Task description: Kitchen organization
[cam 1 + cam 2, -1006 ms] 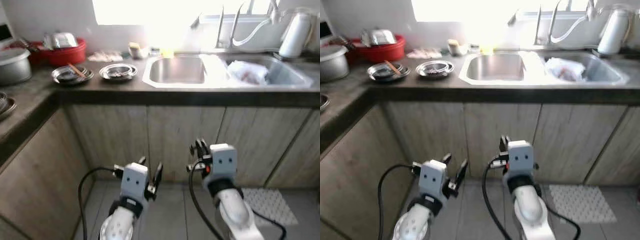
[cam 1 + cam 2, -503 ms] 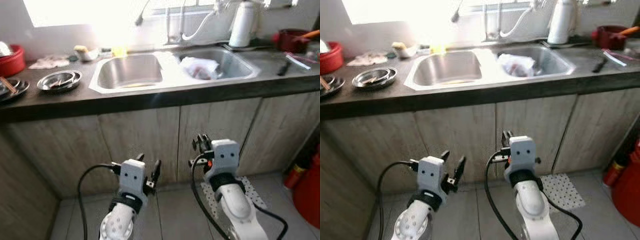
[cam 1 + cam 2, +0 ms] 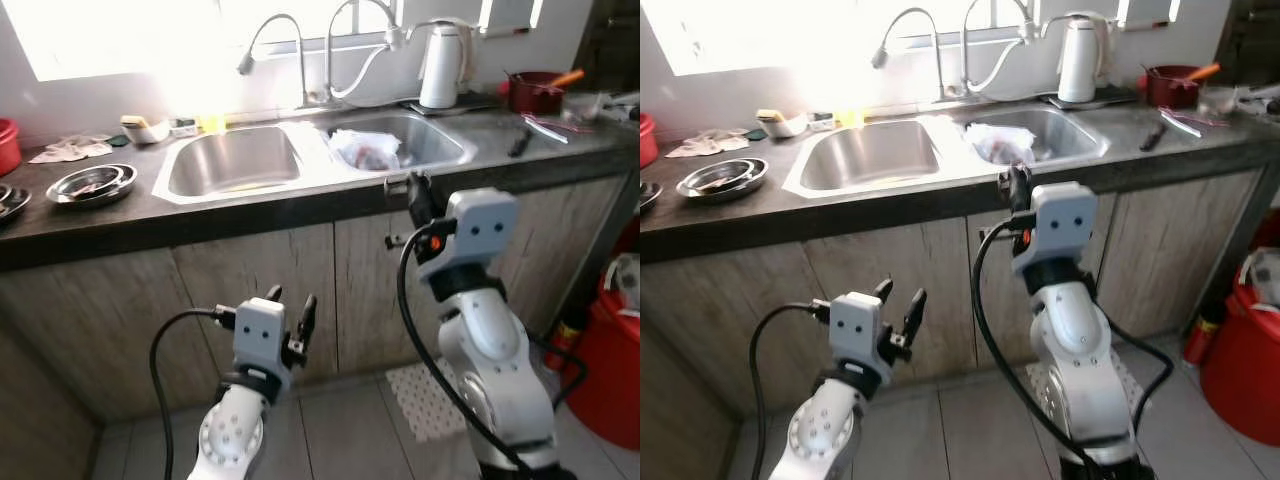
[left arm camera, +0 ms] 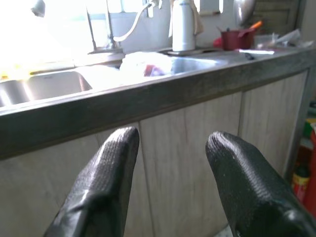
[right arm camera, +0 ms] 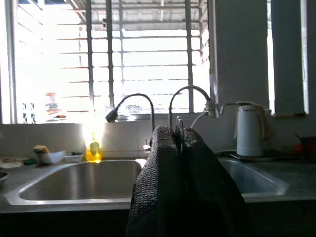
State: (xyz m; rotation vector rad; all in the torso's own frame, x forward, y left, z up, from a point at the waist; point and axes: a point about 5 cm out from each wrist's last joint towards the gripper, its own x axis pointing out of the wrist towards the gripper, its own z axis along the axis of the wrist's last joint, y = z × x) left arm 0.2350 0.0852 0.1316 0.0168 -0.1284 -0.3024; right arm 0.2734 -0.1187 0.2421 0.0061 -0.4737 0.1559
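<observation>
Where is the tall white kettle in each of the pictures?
Left eye view: the white kettle stands on the counter behind the right sink basin, near the top.
Right eye view: same spot, behind the right basin.
Left wrist view: far off, above the left hand's black fingers.
Right wrist view: at the right, beyond the shut right hand.
Shared landmark: the curved faucet just beside the kettle.

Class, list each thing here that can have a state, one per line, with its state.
Left claw: open, empty, low before the cabinets.
Right claw: shut, empty, raised at the counter edge.
Left sink basin: empty.
Right sink basin: holds a crumpled bag.
Cabinet doors: closed.
Kettle: upright.
</observation>
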